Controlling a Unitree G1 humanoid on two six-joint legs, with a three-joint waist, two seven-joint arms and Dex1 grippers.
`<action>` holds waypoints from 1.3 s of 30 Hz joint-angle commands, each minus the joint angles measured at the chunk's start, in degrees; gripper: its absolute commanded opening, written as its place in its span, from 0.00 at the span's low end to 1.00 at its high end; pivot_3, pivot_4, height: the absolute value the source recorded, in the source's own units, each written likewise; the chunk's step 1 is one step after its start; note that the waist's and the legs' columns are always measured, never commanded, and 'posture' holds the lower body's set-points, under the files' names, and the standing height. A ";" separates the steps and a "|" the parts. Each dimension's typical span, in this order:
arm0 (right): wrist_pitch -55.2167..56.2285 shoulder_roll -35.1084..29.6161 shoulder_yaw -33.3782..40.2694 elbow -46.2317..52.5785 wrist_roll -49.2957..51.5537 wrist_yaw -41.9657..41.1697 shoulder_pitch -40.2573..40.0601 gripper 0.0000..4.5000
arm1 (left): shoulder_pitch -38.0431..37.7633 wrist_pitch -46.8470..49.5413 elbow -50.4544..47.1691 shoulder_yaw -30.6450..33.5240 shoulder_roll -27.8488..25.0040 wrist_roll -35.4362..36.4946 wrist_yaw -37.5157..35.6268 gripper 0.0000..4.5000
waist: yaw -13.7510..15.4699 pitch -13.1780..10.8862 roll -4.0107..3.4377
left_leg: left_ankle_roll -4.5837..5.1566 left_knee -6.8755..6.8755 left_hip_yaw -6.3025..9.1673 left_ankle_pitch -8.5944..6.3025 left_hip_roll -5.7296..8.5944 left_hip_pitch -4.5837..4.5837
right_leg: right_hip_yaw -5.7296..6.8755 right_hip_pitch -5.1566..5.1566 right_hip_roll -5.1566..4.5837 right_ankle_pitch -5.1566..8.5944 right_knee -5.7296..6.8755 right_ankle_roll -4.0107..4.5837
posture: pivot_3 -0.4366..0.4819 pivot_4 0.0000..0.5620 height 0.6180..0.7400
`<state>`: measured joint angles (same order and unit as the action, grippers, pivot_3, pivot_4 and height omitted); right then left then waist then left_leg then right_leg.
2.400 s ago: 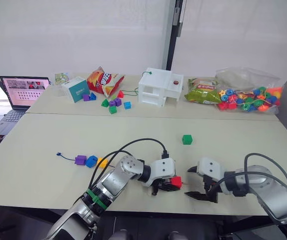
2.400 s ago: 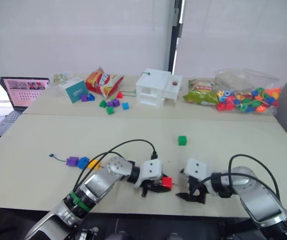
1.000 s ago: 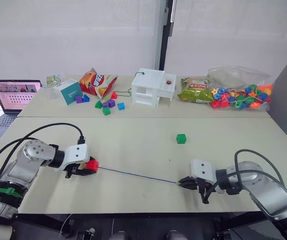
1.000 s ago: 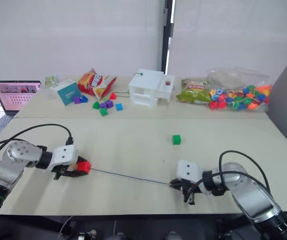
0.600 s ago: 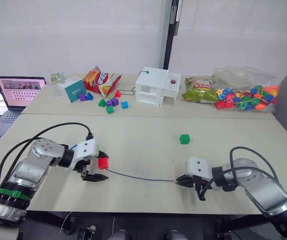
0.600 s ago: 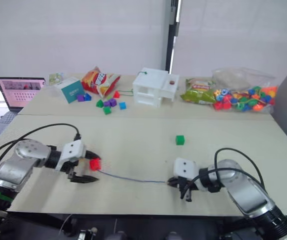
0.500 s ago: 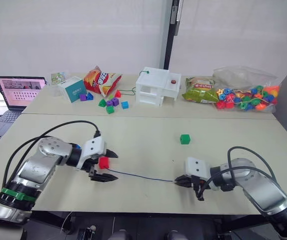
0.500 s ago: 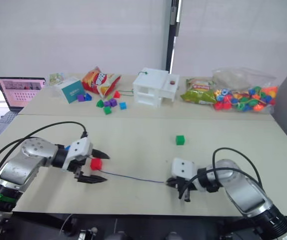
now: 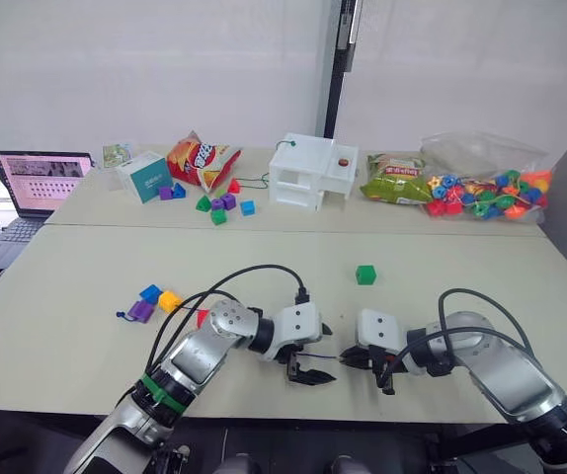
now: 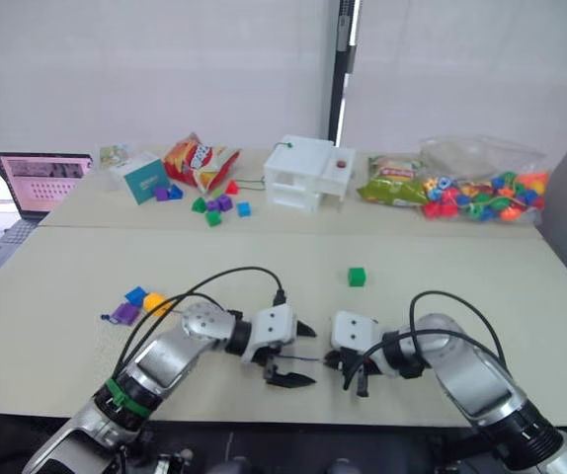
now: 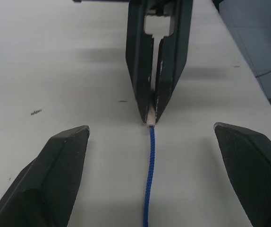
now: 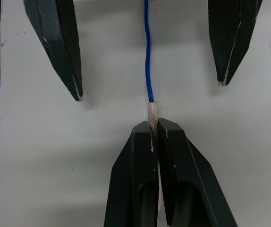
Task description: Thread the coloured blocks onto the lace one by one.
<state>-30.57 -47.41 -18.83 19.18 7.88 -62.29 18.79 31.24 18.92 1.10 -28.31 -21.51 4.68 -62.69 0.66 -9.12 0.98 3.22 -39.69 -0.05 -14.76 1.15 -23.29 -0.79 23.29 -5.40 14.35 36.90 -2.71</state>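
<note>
Whereas half a second ago the left gripper (image 9: pixel 315 354) hung around the red block (image 9: pixel 202 317) out at the table's left, it has now swung in to the middle front, and the red block lies behind its forearm. Purple (image 9: pixel 141 311), blue (image 9: pixel 150 293) and yellow (image 9: pixel 170 300) blocks, small glossy plastic cubes, now show clustered on the matte beige table (image 9: pixel 86 267) at the left, with the lace's knotted end beside the purple one. The left gripper's two tapered black fingers (image 11: pixel 56 175) are spread wide, holding nothing, and the lace (image 11: pixel 149 179), a thin braided blue cord, runs between them. Its pale stiff tip is pinched in the right gripper (image 12: pixel 153 124), whose flat black fingers are pressed together, as before. Farther back on the right, the green block (image 9: pixel 366 275) sits alone, unmoved.
</note>
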 commanded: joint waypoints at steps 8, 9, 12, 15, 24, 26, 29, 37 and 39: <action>-0.64 -0.91 1.13 1.74 0.10 0.51 -0.62 0.00 | 2.03 -2.05 0.98 -0.78 1.19 -1.10 -1.14 0.99 | 0.06 0.00 0.00 | 0.00 -0.02 0.00 0.00 0.01 0.00 | 0.00 -0.03 -0.03 0.00 -0.02 0.00 | 0.48 0.27 1.00; -0.62 -0.94 1.12 1.72 0.06 0.54 -0.65 0.00 | 2.07 -2.07 1.03 -0.70 1.23 -1.13 -1.16 0.93 | 0.07 0.00 0.00 | 0.00 -0.02 0.00 0.00 0.01 0.00 | 0.00 -0.03 -0.03 0.00 -0.02 0.00 | 0.48 0.27 1.00; -0.66 -0.89 1.14 1.69 0.11 0.61 -0.62 0.00 | 2.03 -2.27 1.26 -0.68 1.29 -1.28 -1.15 0.73 | 0.07 0.00 0.00 | 0.00 -0.03 0.01 0.00 0.01 0.00 | 0.00 -0.03 -0.04 0.00 -0.02 0.00 | 0.48 0.27 1.00; -0.62 -0.87 1.10 1.61 0.09 0.61 -0.57 0.00 | 1.99 -2.34 1.32 -0.71 1.45 -1.32 -1.03 0.52 | 0.07 0.00 0.00 | 0.00 -0.03 0.01 0.00 0.01 0.00 | 0.00 -0.03 -0.03 0.00 -0.02 0.00 | 0.48 0.27 1.00; -0.81 -1.31 1.15 2.01 0.16 0.41 -0.86 0.00 | 2.29 -1.94 1.36 -0.72 2.84 -1.69 0.01 0.01 | 0.09 0.00 0.00 | 0.00 -0.03 0.01 0.00 0.01 -0.02 | 0.00 -0.02 -0.03 0.00 -0.02 0.00 | 0.48 0.27 1.00; -0.81 -1.43 1.11 2.06 0.16 0.35 -0.92 0.00 | 2.27 -1.87 1.34 -0.67 3.23 -1.87 0.15 0.01 | 0.12 0.00 0.00 | 0.00 -0.04 0.01 0.00 0.02 -0.02 | 0.00 -0.03 -0.04 0.00 -0.02 0.00 | 0.48 0.27 1.00; -0.93 -1.97 0.73 2.56 0.29 -0.36 -1.26 0.00 | 1.98 -1.73 0.98 -0.66 3.48 -1.97 0.21 0.01 | 0.14 0.00 0.00 | 0.00 -0.04 0.01 0.00 0.02 -0.02 | 0.01 -0.03 -0.05 0.00 -0.02 -0.01 | 0.48 0.27 1.00; -2.06 -1.01 2.46 2.85 1.90 0.76 -1.50 0.23 | 2.40 -1.71 1.25 0.02 3.19 -1.58 -0.17 0.00 | 0.11 0.00 0.00 | 0.00 -0.04 0.02 0.00 0.01 -0.01 | 0.01 -0.03 -0.04 0.00 -0.02 0.00 | 0.48 0.27 1.00; -2.31 -0.93 3.29 2.87 1.91 1.20 -1.58 0.38 | 2.32 -1.98 1.36 0.33 2.73 -1.45 -0.54 0.00 | 0.12 0.00 0.00 | 0.00 -0.04 0.02 0.00 0.02 -0.02 | 0.00 -0.03 -0.05 0.00 -0.02 -0.01 | 0.48 0.27 1.00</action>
<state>-32.69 -48.44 -17.31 20.83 8.83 -61.34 17.32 32.73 17.58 3.30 -29.12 -18.85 2.38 -63.13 0.78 -9.12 0.98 3.23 -39.73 -0.04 -14.77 1.18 -23.31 -0.79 23.26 -5.45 14.34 36.88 -2.72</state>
